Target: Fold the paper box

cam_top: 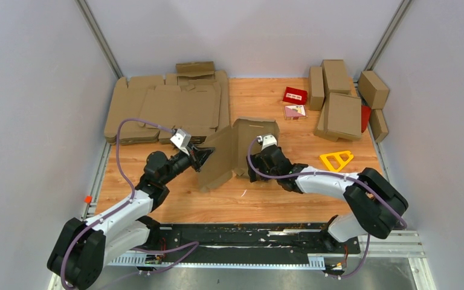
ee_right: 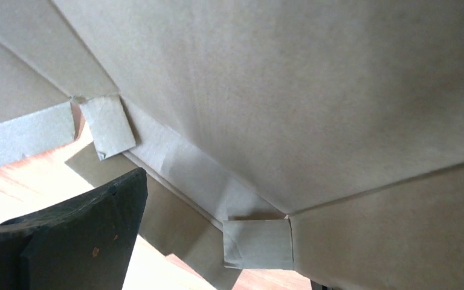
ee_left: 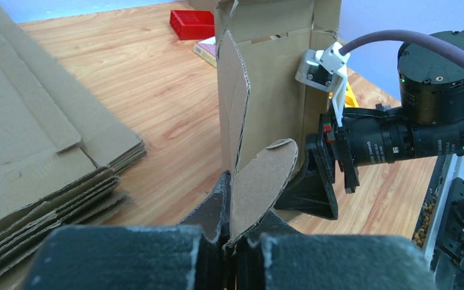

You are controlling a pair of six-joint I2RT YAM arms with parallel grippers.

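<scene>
Plain brown corrugated cardboard box [cam_top: 226, 158] standing half-folded; L gripper [ee_left: 234, 238] pinched on its rounded flap [ee_left: 266, 181]; R gripper [cam_top: 251, 170] against its far panel, jaw state unclear.

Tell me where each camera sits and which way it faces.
Top external: above, behind the bases, looking down at the table; left arm, right arm show.
Left wrist: looks along the left gripper pinching the paper box; right gripper beyond.
Right wrist: close against the paper box's panels; one finger shows.
Shared: all three see the paper box.
</scene>
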